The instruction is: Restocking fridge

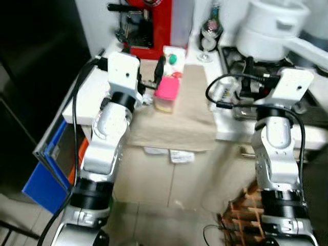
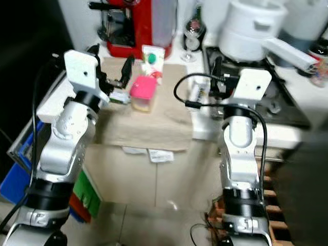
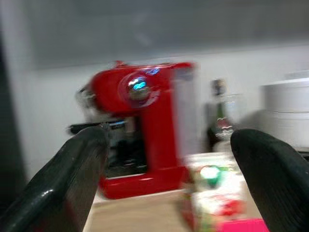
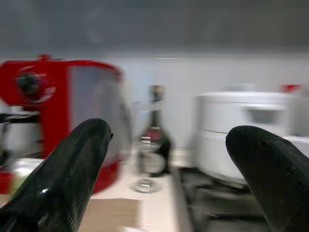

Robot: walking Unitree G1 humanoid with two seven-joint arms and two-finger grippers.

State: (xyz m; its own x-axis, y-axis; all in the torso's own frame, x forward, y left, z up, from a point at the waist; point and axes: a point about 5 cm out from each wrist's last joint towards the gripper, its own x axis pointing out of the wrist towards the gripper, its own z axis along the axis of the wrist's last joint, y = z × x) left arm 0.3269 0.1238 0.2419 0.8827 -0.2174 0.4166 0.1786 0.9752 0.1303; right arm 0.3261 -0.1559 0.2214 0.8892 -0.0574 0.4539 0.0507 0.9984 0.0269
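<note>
Carton [image 1: 172, 62] upright, long axis vertical | left jaws agape | right jaws agape

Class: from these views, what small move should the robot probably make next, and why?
Probably ease the left gripper forward and down onto the pink-lidded container. Its fingers are open and empty, and the container sits just ahead of it on the beige cloth, nearer than the carton behind.

White wall [image 1: 97, 20]; white counter [image 1: 87, 97]; tiled floor [image 1: 154, 205]; stovetop [image 2: 277, 102].
</note>
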